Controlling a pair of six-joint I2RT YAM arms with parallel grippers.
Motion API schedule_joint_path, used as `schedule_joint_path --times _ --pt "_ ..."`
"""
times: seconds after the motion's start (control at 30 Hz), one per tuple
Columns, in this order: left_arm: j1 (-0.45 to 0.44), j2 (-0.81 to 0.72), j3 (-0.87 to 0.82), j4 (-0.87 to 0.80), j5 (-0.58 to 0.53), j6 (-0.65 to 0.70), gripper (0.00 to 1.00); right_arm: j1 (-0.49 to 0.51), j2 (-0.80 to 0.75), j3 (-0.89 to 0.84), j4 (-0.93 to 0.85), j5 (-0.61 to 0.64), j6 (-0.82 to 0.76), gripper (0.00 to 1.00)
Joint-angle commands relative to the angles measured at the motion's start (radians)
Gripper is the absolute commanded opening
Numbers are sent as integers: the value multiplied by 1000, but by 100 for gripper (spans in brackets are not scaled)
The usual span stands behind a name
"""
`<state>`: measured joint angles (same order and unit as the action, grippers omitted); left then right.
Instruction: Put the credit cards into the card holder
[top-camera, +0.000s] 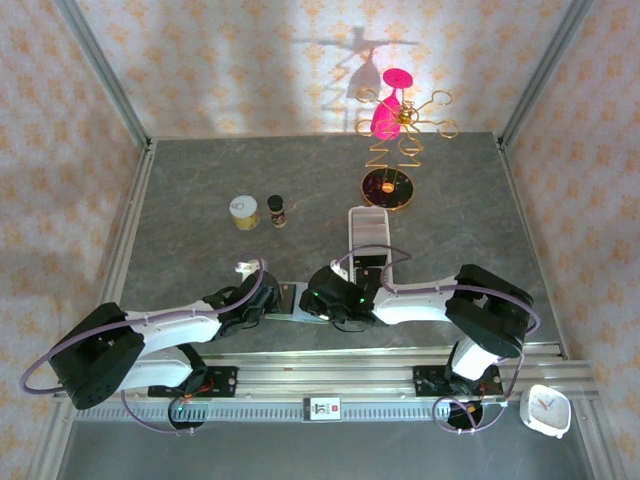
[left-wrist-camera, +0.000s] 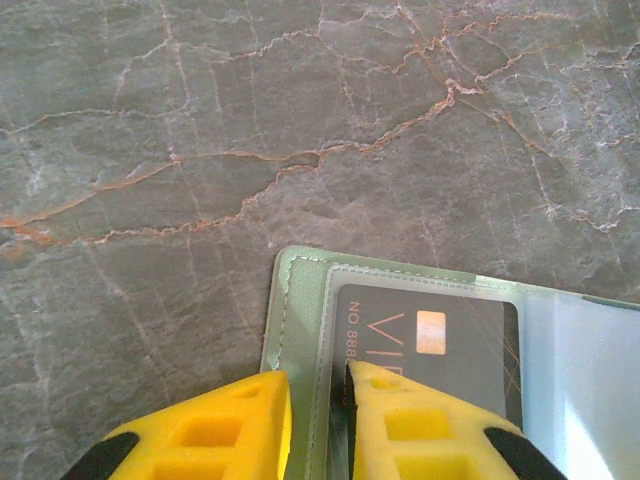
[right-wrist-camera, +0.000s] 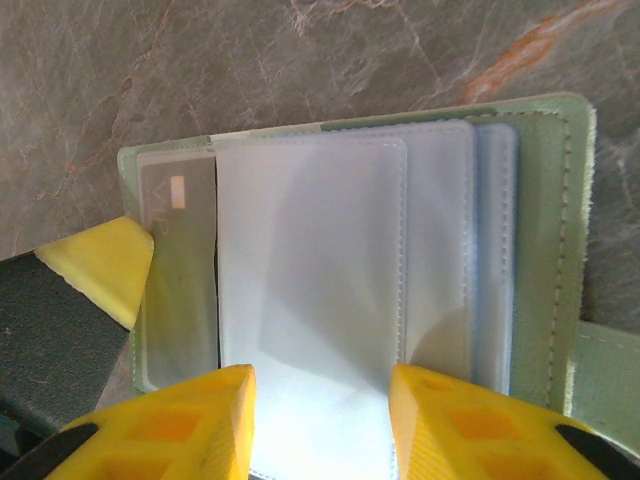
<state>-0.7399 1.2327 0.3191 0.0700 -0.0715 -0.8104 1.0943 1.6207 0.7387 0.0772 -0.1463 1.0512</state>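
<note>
The card holder (top-camera: 292, 300) lies open on the table between my two grippers, its sage-green cover (left-wrist-camera: 300, 290) facing down and clear sleeves facing up. A dark credit card (left-wrist-camera: 440, 340) with a gold chip sits inside the leftmost sleeve, and it shows again as the dark card (right-wrist-camera: 180, 280) at the holder's left end. My left gripper (left-wrist-camera: 318, 375) stands narrowly open, one tip on the green edge and the other over the card. The right gripper (right-wrist-camera: 320, 370) is open above a pale sleeve (right-wrist-camera: 310, 260), with nothing pinched.
A long white tray (top-camera: 368, 228) lies behind the right gripper. A pale-lidded jar (top-camera: 244, 211) and a small dark bottle (top-camera: 277, 210) stand at centre left. A gold stand with a pink glass (top-camera: 392, 150) is at the back.
</note>
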Motion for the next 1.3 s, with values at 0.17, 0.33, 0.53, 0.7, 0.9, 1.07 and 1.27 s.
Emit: schedule_joint_path --times 0.17,0.33,0.53,0.7,0.9,1.07,1.27 --pt "-8 34 -50 -125 61 -2 21 16 65 60 11 -7 -23 40" --pt "-8 -6 -73 -89 105 -28 22 16 98 97 55 -32 -25 40" --pt "-8 -62 -81 -117 73 -53 25 17 99 105 91 -43 -12 40" --pt "-7 -95 -98 -117 62 -80 28 17 68 94 134 -26 -2 39" --pt "-7 -137 -91 -160 14 -93 36 17 90 96 181 -52 5 39" --pt "-1 -235 -89 -257 -103 -155 45 17 109 99 216 -63 16 39" --pt "6 -364 -92 -353 -200 -259 52 17 142 116 259 -97 21 39"
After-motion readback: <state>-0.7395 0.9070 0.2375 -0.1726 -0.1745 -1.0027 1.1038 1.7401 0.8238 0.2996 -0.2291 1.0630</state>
